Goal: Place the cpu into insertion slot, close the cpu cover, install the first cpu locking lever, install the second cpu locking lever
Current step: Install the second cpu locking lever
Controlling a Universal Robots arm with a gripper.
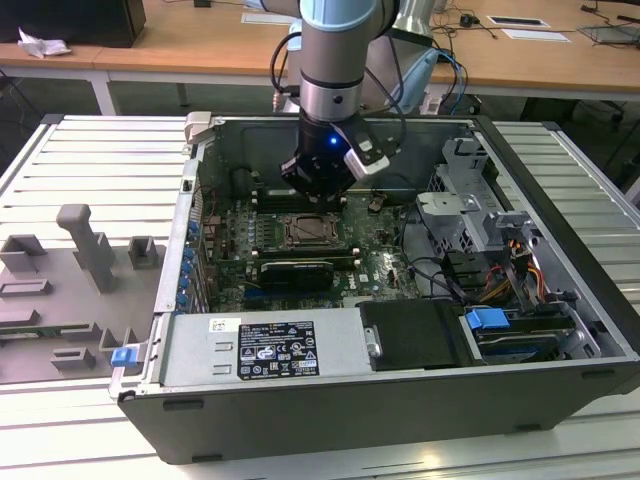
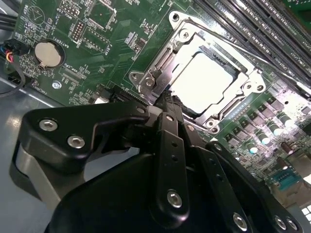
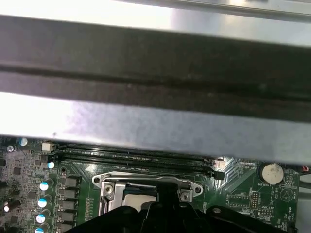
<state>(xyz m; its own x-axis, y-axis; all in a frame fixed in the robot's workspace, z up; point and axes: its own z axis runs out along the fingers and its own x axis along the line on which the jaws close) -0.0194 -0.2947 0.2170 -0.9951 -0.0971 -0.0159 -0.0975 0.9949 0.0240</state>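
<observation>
End effector point(image 2: 167, 99) touches cpu cover point(image 2: 160, 73) rim.

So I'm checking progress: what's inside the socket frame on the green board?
A pale silver chip lies inside the metal frame, showing through its window. The claw hangs at the frame's edge and covers that corner; anything beneath the chip is hidden.
</observation>
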